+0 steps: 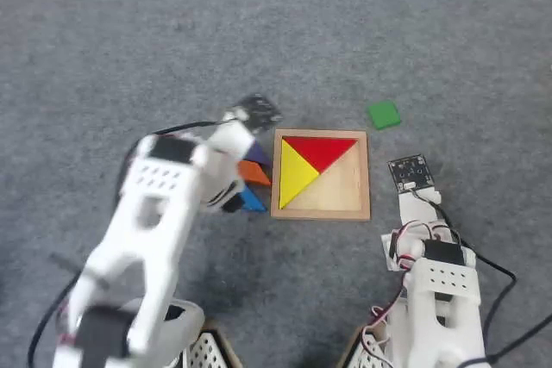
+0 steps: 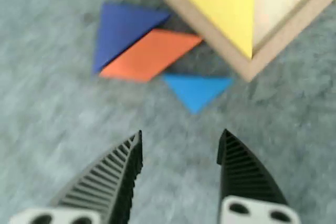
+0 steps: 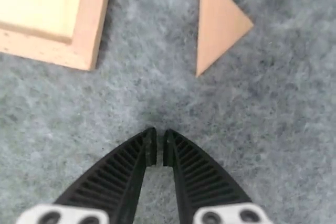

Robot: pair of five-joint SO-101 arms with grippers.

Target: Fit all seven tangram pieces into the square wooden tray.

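The square wooden tray (image 1: 321, 214) holds a red triangle (image 1: 321, 149) and a yellow triangle (image 1: 296, 173). Just outside its left wall lie a dark blue triangle (image 2: 123, 24), an orange parallelogram (image 2: 149, 55) and a light blue triangle (image 2: 197, 88). My left gripper (image 2: 181, 137) hovers open a little short of the light blue triangle, holding nothing. My right gripper (image 3: 159, 136) is shut and empty over the carpet. A tan triangle (image 3: 218, 22) lies ahead of it, beside the tray's corner (image 3: 89, 30). A green square (image 1: 383, 115) sits beyond the tray's far right corner.
Grey carpet (image 1: 431, 58) covers the whole table. The left arm (image 1: 164, 204) stretches over the area left of the tray, and the right arm (image 1: 435, 273) stands at the near right. Open carpet lies behind the tray and to the far left.
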